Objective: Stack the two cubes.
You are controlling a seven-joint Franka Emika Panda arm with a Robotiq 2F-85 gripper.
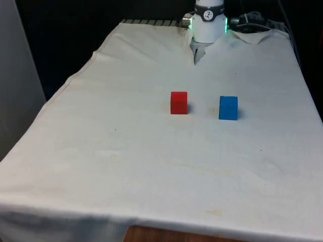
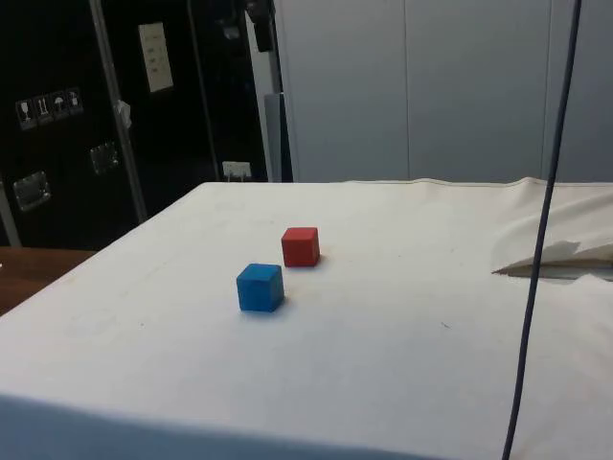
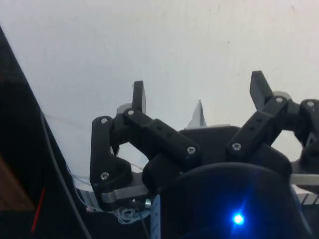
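Sitting on the white cloth-covered table (image 1: 151, 166), the small red cube (image 1: 178, 102) and the small blue cube (image 1: 228, 108) are resting apart from each other, each flat on the cloth and upright. Taking the red cube as the landmark, the blue cube is lying near it toward the front view's right, with a strip of bare cloth between them; in the side view the blue cube (image 2: 260, 287) is sitting nearer the camera than the red cube (image 2: 301, 246).

Well beyond the red cube, at the table's far end, the white arm's base (image 1: 208, 22) is standing. In the wrist view the black two-finger gripper (image 3: 199, 92) is hanging over bare cloth with its fingers (image 3: 139, 95) spread wide apart, gripping nothing.

The cloth is lying wrinkled, with a folded flap (image 2: 560, 257) at its edge. Dark cabinets (image 2: 67, 115) and pale wall panels (image 2: 441, 86) are standing behind the table, and a dark cable (image 2: 541, 240) is hanging down.
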